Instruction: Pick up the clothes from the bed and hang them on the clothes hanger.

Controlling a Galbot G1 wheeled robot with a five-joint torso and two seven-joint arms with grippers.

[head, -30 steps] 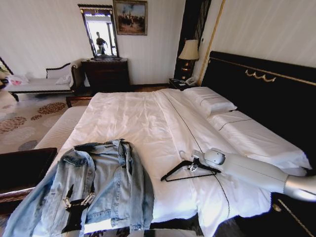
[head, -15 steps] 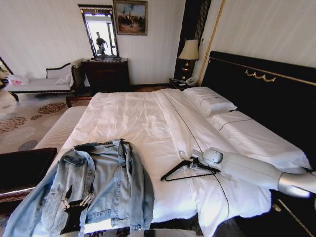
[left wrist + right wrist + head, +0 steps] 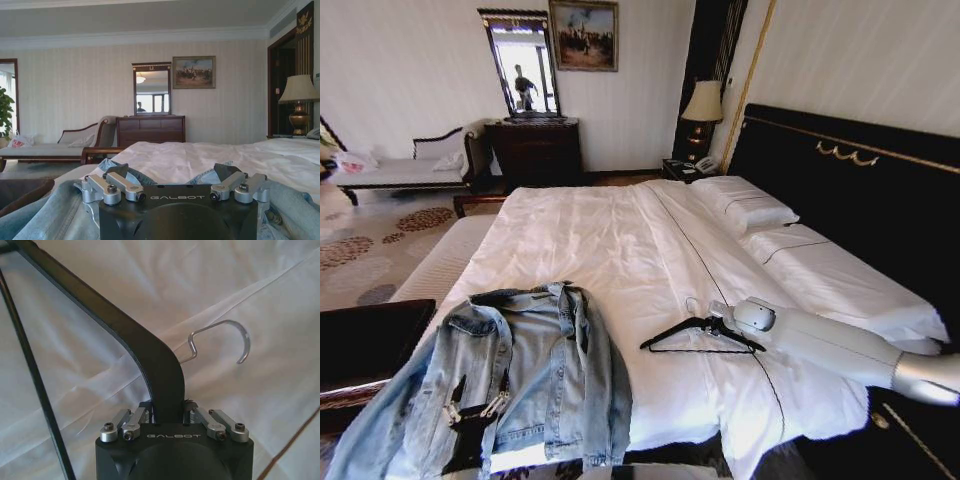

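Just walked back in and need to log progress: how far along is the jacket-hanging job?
Done: the right end effector is shut on the hanger, by its shoulder near the hook.
In hand: the hanger still lies on the duvet of the bed.
Left: the jacket lies spread on the bed's near corner, with the open left end effector low over it; nothing hung yet.

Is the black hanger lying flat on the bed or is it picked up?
Lying on the bed. The right pincer is shut on the clothes hanger, which still lies on the bed's white cover.
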